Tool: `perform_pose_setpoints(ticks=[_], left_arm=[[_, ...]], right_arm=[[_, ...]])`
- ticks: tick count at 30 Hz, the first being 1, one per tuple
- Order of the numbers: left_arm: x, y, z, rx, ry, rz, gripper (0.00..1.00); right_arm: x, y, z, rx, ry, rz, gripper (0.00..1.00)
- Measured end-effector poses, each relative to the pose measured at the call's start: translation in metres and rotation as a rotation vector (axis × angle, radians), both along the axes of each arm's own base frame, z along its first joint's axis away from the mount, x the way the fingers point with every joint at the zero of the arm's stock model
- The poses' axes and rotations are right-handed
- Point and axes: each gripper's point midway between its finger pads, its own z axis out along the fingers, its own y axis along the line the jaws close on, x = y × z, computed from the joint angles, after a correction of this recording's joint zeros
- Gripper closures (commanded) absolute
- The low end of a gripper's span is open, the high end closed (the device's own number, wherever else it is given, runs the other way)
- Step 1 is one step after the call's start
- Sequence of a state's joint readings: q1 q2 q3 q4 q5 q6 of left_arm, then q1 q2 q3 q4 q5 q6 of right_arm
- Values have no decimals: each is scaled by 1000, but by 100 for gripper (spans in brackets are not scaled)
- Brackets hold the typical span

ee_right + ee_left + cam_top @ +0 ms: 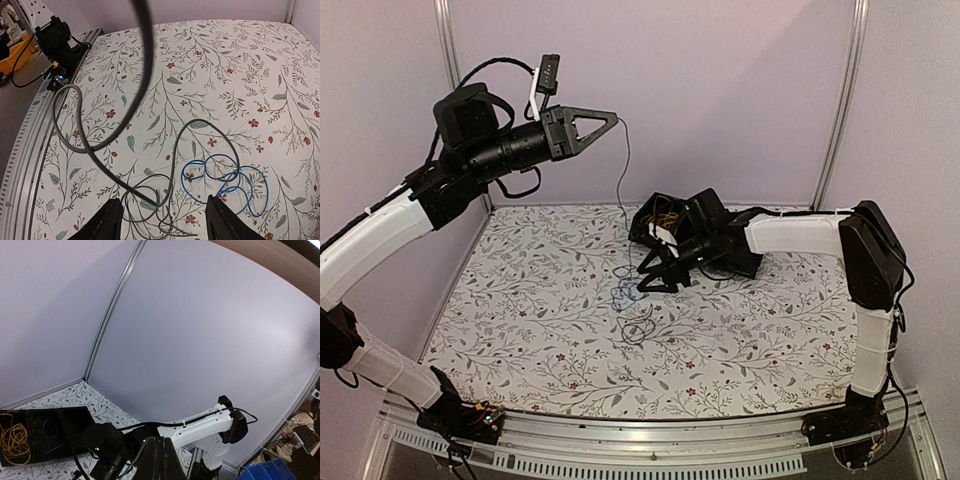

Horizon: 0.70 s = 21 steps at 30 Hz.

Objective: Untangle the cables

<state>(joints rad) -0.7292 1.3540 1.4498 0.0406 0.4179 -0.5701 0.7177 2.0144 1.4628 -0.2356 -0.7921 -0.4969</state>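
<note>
Top external view shows the job only partly done. The left gripper (613,119), pressed together, pinches one thin dark cable (625,160) and holds it high. Its lower end looks, as far as I can tell, mixed in with the blue cable (235,176) and black loops (638,330) on the table (520,310). The right gripper (166,210) hangs spread just above that pile, holding nothing. A yellow cable (12,437) lies in the black tray (75,412) behind.

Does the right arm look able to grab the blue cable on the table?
Probably yes: the right gripper hangs open close over the blue cable, and only a thin dark cable crosses its loops.
</note>
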Motion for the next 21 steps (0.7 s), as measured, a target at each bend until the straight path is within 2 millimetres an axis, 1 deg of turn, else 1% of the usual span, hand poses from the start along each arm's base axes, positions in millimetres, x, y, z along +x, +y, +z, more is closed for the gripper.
perform_pose_setpoints(ticks=[3,4,5,6,9,10,13,17,19,21], left_arm=[[-1,-1,0,-1,2,-1,100],[-1,-1,0,-1,3,-2,100],[-1,-1,0,-2,3,-2,100],[-2,-1,0,-2,4,-3,100],[-3,-2,0,-3,6,-7,100],[-3,-3,0,-3,6,-8,100],[-3,-3,1,-4,5,-8,100],[-4,-2,5,-9,0,-7,100],[-6,0,12,-11,-9,-4,100],[-9,3,28,-19,-37,-1,100]], right_arm=[[2,-1,3,-2,-10,-11,37],[2,-1,3,-2,-8,-12,39],[2,-1,4,-1,-6,-13,44],[2,-1,4,-1,-5,-13,53],[0,1,6,12,5,-5,90],[0,1,7,16,9,-5,100],[-1,2,9,24,21,-8,100],[6,2,13,42,23,-28,100],[14,-1,15,53,22,-49,100],[29,-8,12,58,29,-87,100]])
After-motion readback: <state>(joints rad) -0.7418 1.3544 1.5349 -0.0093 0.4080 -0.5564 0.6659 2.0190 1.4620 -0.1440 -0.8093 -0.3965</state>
